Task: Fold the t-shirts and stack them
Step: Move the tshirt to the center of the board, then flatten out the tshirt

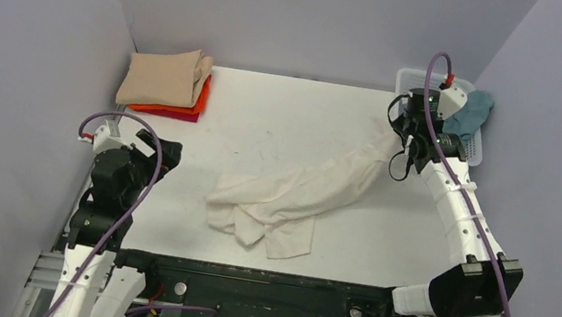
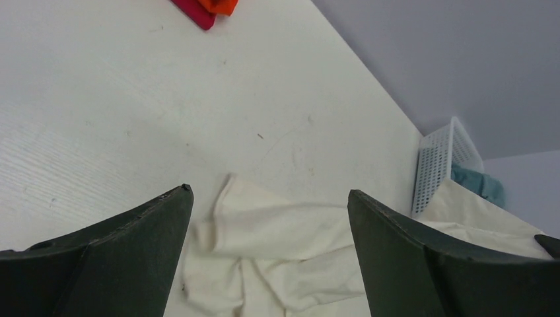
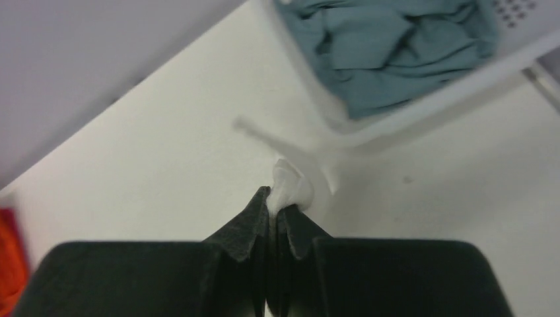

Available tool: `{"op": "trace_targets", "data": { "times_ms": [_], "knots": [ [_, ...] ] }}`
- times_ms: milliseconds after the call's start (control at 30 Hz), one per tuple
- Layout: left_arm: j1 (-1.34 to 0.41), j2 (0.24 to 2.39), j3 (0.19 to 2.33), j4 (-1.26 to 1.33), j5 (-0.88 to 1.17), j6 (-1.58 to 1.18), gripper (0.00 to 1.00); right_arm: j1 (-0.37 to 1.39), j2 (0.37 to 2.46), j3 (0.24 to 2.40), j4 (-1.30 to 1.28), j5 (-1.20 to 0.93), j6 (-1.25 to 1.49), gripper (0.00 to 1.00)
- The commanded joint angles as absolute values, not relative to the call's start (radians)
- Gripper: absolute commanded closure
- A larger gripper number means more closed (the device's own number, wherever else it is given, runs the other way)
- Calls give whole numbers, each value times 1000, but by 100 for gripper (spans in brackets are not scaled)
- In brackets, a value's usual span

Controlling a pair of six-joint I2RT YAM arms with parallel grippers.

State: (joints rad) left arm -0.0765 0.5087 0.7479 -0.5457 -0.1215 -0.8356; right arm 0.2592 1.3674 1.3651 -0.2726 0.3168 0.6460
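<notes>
The right end effector (image 3: 274, 201) pinches a corner of the cream t-shirt (image 1: 297, 198) beside the basket (image 1: 410, 79), seemingly to stretch it along the surface (image 1: 283, 117) for folding, while the left end effector (image 2: 269, 191) gapes empty.

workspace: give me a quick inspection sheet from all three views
surface: white table, faint scuffs
job's things: cream shirt crumpled mid-table, one end lifted toward the far right; tan shirt folded on orange shirt and red shirt, far left; teal shirt bunched in the basket
clutter: basket, far right corner
grippers: left gripper open, empty; right gripper shut on the cream shirt's edge
cables: purple cables looped over each arm
surroundings: plain walls on three sides
</notes>
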Motion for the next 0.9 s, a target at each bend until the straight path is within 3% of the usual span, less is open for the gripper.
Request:
{"op": "trace_targets", "data": {
  "times_ms": [0,100,167,200,233,300,500,667,800,867],
  "knots": [
    [-73,602,721,-465,-19,-849,2,166,1463,1401,-355,451,556,100],
    [-74,659,714,-455,14,-845,2,154,1570,1503,-401,441,499,100],
    [-75,696,706,-452,52,-841,2,153,1608,1559,-435,434,483,88],
    [-76,716,702,-449,74,-840,2,154,1617,1581,-451,439,483,77],
    [-80,725,693,-444,85,-837,2,158,1617,1588,-459,446,482,39],
    [-93,751,679,-424,117,-831,2,179,1593,1591,-484,526,478,10],
    [-229,842,641,-370,132,-801,2,361,1368,1443,-607,759,536,4],
    [-359,1000,618,-271,99,-814,2,540,1064,993,-558,576,739,4],
    [-428,1153,638,-199,80,-793,0,649,975,738,-497,430,852,4],
    [-447,1239,655,-157,80,-792,6,696,971,662,-462,418,889,5]
  ]
}}
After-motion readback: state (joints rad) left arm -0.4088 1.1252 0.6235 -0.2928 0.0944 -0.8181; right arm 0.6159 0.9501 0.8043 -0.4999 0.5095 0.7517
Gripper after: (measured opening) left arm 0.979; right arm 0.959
